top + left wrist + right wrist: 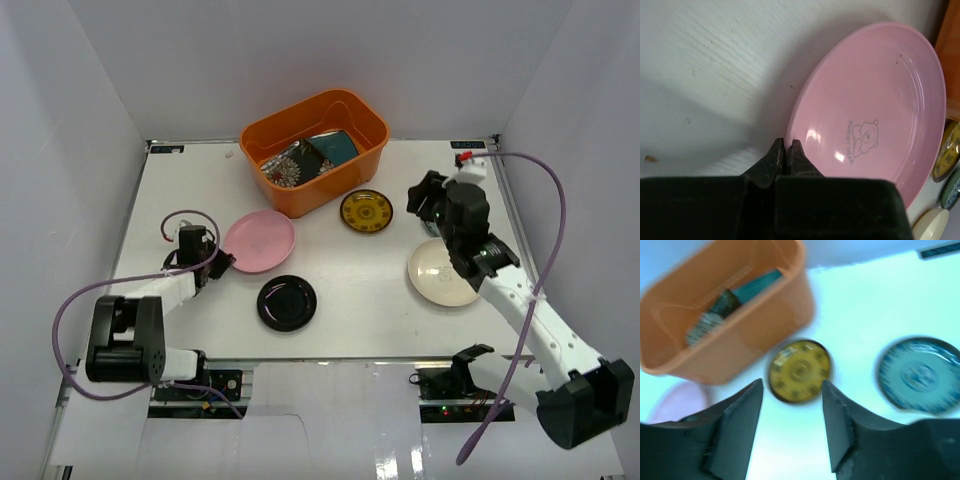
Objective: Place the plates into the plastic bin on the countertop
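The orange plastic bin stands at the back of the white countertop and holds a squarish teal plate and a black flowered plate. My left gripper is shut on the left rim of the pink plate, with one finger on each side of the rim in the left wrist view. My right gripper is open and empty above the yellow-patterned plate, to its right in the top view. The teal-and-white patterned plate is hidden under the right arm in the top view.
A glossy black plate lies near the front centre. A cream plate lies at the right, partly under my right arm. White walls close the left, back and right sides. The right wrist view is blurred.
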Controlling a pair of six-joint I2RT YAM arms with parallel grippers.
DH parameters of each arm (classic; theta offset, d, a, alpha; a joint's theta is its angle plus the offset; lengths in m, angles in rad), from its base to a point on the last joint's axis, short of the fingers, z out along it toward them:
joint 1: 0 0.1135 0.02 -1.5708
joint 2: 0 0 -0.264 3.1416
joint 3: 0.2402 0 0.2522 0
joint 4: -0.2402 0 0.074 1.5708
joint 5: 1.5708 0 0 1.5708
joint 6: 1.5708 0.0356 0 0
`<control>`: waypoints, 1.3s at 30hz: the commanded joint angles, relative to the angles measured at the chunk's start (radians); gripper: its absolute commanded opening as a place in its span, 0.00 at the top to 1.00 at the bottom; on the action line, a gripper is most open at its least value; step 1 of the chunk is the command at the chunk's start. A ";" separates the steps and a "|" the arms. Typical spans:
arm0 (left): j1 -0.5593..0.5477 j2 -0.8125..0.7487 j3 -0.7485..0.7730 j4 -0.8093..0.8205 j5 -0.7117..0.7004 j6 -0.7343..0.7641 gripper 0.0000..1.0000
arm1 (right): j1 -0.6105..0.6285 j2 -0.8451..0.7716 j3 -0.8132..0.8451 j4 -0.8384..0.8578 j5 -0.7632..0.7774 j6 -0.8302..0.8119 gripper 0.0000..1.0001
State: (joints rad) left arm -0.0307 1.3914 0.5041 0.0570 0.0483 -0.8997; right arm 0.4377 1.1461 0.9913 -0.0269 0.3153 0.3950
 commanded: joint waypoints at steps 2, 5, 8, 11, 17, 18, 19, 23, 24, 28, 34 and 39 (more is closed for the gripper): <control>-0.003 -0.234 0.020 -0.095 -0.033 0.007 1.00 | -0.008 -0.110 -0.207 -0.166 0.099 -0.031 0.36; -0.006 -0.487 0.054 -0.202 -0.053 0.062 1.00 | 0.004 -0.120 -0.271 -0.254 0.053 -0.036 0.18; -0.011 -0.685 0.134 -0.288 0.017 0.128 1.00 | 0.019 -0.120 -0.324 -0.280 0.036 -0.039 0.13; -0.014 -0.654 0.273 -0.330 0.082 0.144 1.00 | 0.058 -0.097 -0.378 -0.286 0.044 -0.032 0.13; -0.080 -0.256 0.632 -0.266 0.046 0.180 1.00 | 0.121 -0.014 -0.437 -0.292 0.079 -0.012 0.26; -0.110 -0.189 0.695 -0.275 0.041 0.205 1.00 | 0.131 -0.008 -0.444 -0.279 0.079 -0.004 0.29; -0.123 -0.120 0.761 -0.292 0.044 0.225 1.00 | 0.133 0.004 -0.454 -0.269 0.076 -0.002 0.32; -0.170 0.205 1.086 -0.422 0.054 0.286 1.00 | 0.144 0.047 -0.450 -0.260 0.070 0.002 0.39; -0.190 0.307 1.191 -0.436 0.048 0.294 1.00 | 0.145 0.052 -0.448 -0.261 0.070 0.002 0.39; -0.218 0.549 1.433 -0.531 0.009 0.334 1.00 | 0.147 0.059 -0.454 -0.238 0.056 0.002 0.42; -0.236 0.792 1.661 -0.583 -0.030 0.344 1.00 | 0.147 0.083 -0.431 -0.254 0.060 -0.005 0.77; -0.248 0.903 1.760 -0.585 -0.004 0.328 0.79 | 0.148 -0.031 -0.415 -0.301 0.079 -0.004 0.92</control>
State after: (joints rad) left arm -0.2718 2.3116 2.1780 -0.5327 0.0349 -0.5583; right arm 0.5793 1.1854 0.5556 -0.2878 0.4095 0.3676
